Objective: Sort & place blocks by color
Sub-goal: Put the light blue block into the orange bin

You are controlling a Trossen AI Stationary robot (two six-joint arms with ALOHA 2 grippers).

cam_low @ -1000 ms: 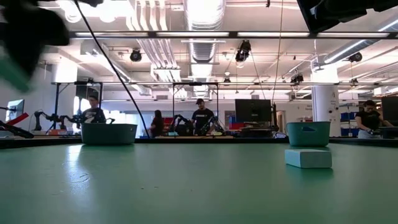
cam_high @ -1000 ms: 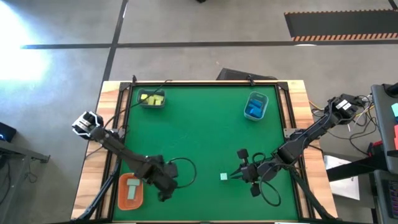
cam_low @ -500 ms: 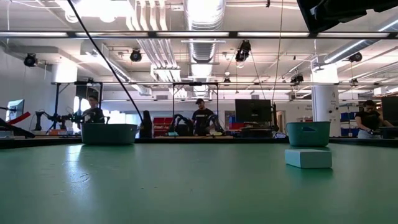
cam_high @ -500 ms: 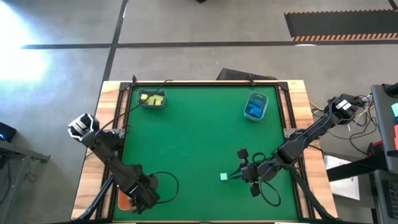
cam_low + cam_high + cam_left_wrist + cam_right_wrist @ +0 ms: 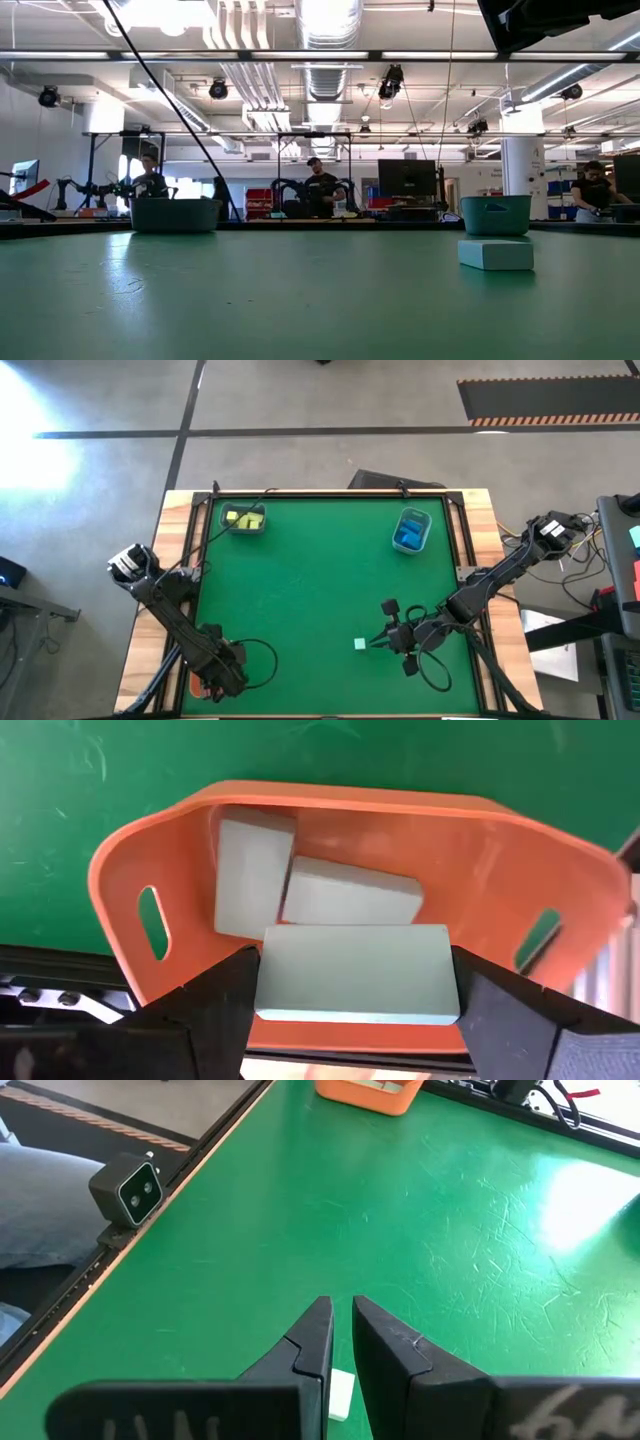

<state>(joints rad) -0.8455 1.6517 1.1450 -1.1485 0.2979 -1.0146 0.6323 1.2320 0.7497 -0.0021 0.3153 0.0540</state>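
In the left wrist view my left gripper is shut on a pale mint brick above the orange tray, which holds two more mint bricks lying flat. From above, the left gripper covers most of the orange tray at the table's near left corner. My right gripper waits at the near right, fingers almost together and touching nothing. A small mint block lies flat on the mat just off its tips; it also shows as the mint block and the mint block. My left gripper pinches the mint brick between its two fingers, one finger on each short end, so the brick spans the gap lengthwise. The fingers come from above, pointing down. The brick is level and lifted clear above the tray's floor and the two bricks in it.
A grey-blue tray with yellow blocks stands at the far left and one with blue blocks at the far right. The green mat between them and the arms is bare but for the small mint block. A wooden frame rims the table. People stand far behind.
My left gripper has carried the mint brick toward the table's left and near edge, from beside the orange tray's right side to above the tray, moving fast at first and then slowing. The orange tray, once in plain sight, is now mostly covered.
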